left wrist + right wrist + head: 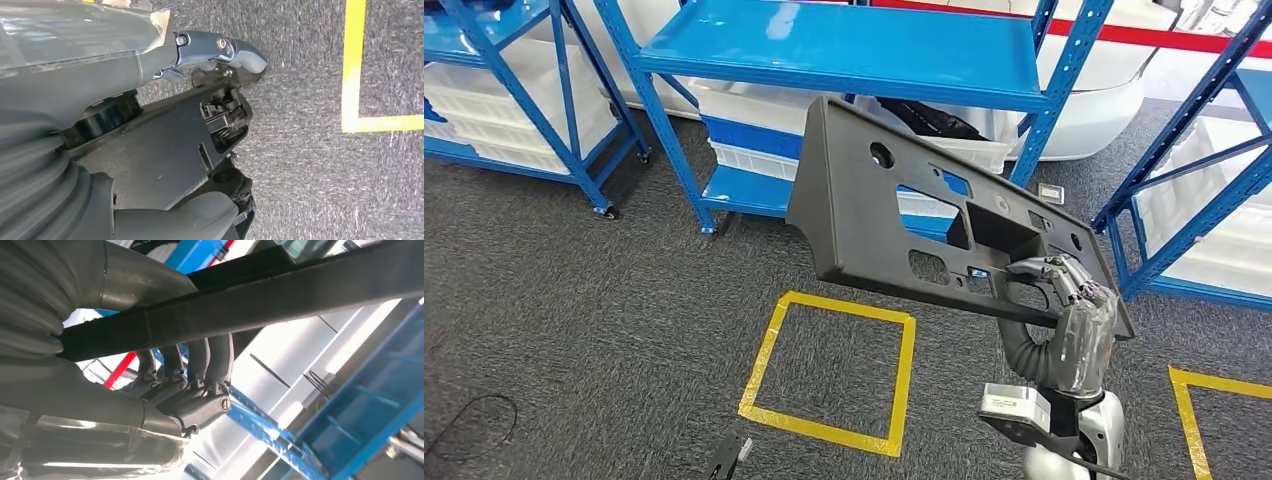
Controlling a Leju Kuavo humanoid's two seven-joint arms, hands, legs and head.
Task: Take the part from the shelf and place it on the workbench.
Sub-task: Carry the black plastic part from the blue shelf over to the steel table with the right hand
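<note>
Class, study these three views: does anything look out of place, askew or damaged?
One thing stands out: the dark grey part hangs tilted in mid-air, its far end much higher, and the right hand holds it at one low corner only, fingers hooked over its edge. No damage or spill shows. The left hand hangs above the carpet.

Panel (924,210) held in right hand (1064,290) fingers, clear of blue shelf (844,50) beyond them. Upright (1169,160) near, outboard of fingers. Open carpet (604,320) below, taped square (834,370).
</note>
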